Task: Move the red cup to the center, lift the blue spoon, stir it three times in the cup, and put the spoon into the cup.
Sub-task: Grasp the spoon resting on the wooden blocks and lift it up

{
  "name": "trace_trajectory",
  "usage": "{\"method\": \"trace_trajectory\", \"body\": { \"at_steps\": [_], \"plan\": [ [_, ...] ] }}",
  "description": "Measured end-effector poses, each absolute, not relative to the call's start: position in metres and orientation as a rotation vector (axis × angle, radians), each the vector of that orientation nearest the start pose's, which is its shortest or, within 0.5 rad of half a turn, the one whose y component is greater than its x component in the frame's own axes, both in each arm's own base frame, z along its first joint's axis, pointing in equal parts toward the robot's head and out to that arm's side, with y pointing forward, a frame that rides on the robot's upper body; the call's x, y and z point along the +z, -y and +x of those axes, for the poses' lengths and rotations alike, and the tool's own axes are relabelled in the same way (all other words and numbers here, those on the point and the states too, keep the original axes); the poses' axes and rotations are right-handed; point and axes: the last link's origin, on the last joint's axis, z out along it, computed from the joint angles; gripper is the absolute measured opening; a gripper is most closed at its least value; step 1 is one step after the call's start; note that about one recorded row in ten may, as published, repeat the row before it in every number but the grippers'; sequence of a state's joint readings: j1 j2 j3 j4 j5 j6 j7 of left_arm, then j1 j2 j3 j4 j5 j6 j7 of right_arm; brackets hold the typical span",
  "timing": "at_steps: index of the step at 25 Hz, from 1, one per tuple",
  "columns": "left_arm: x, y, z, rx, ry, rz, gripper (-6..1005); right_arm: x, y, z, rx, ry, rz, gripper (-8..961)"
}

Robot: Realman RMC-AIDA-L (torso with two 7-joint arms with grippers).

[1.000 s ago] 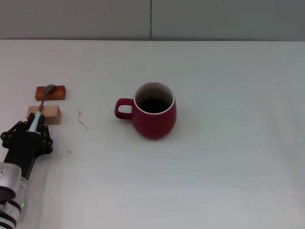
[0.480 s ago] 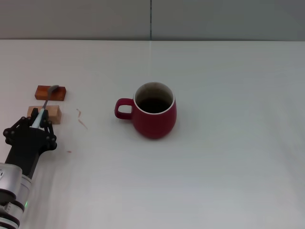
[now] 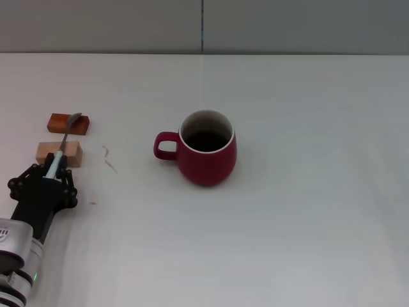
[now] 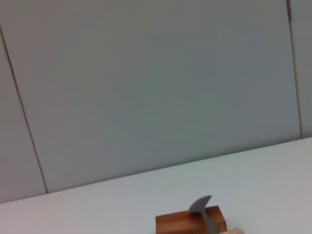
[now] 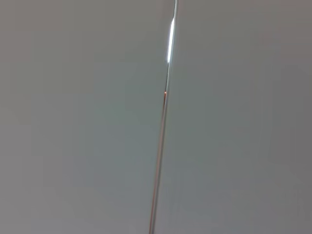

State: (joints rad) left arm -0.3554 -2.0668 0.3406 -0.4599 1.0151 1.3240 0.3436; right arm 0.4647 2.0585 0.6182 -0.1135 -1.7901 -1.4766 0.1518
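The red cup (image 3: 208, 157) stands upright near the middle of the white table, its handle pointing to the left. The blue spoon (image 3: 66, 135) is at the far left. Its grey bowl is over a red-brown wooden block (image 3: 59, 124) and its pale blue handle crosses a light wooden block (image 3: 46, 153). My left gripper (image 3: 56, 170) is shut on the end of the spoon's handle, just in front of the light block. In the left wrist view the spoon's bowl (image 4: 200, 204) shows tilted up at the red-brown block (image 4: 175, 225). The right gripper is out of view.
The white table (image 3: 307, 217) reaches to a grey wall at the back. A few small reddish marks (image 3: 109, 160) lie on the table between the blocks and the cup. The right wrist view shows only the wall.
My left gripper has shifted a little to the right with the spoon's handle. The spoon's bowl has tilted and moved toward the right end of the red-brown block. The cup has not moved.
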Motion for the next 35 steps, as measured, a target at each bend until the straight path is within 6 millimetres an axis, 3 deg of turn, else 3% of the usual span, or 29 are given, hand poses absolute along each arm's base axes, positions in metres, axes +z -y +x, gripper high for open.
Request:
{"method": "trace_trajectory", "body": {
  "at_steps": [17,35],
  "plan": [
    [-0.072,-0.233,-0.349,-0.369,0.579,-1.638,154,0.085,-0.312,0.361,0.645,-0.282,-1.266,632],
    [-0.061,-0.237,-0.346,-0.748,0.841,-1.568,150,0.084,-0.311,0.361,0.645,-0.285,-1.266,631]
  ]
}}
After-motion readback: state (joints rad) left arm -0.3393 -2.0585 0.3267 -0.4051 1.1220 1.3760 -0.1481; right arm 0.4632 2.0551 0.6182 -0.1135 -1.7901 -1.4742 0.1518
